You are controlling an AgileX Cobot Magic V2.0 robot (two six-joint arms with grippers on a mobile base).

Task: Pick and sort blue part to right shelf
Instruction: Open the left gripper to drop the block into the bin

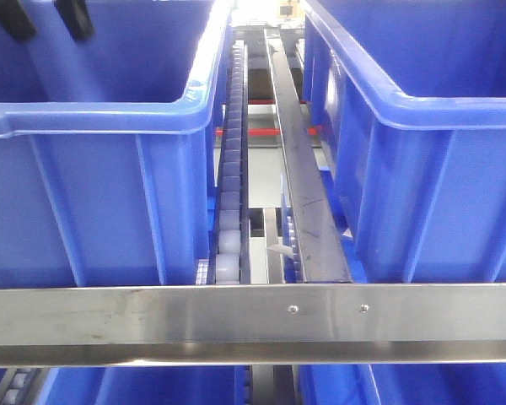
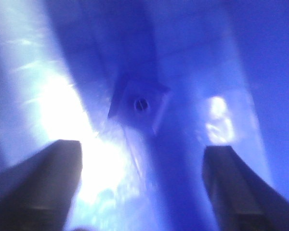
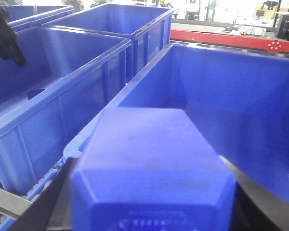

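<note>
A blue part (image 3: 149,154), a blocky faceted plastic piece, fills the lower right wrist view, and my right gripper (image 3: 154,204) is shut on it with a dark finger on each side. It hangs over the near rim of a large blue bin (image 3: 221,106). The right shelf (image 1: 236,314) shows in the front view as the right blue bin, behind a brushed-steel rail with two screws. My left gripper (image 2: 142,192) is open with nothing between its fingers, low inside the left blue bin (image 1: 93,169). Only its black fingertips (image 1: 74,15) show at the top of the front view.
A roller track (image 1: 230,194) and a steel divider strip (image 1: 299,169) run between the left bin and the right bin (image 1: 422,143). More blue bins (image 3: 111,24) stand behind. A blurred blue shape with a dark round hole (image 2: 141,103) lies ahead of the left gripper.
</note>
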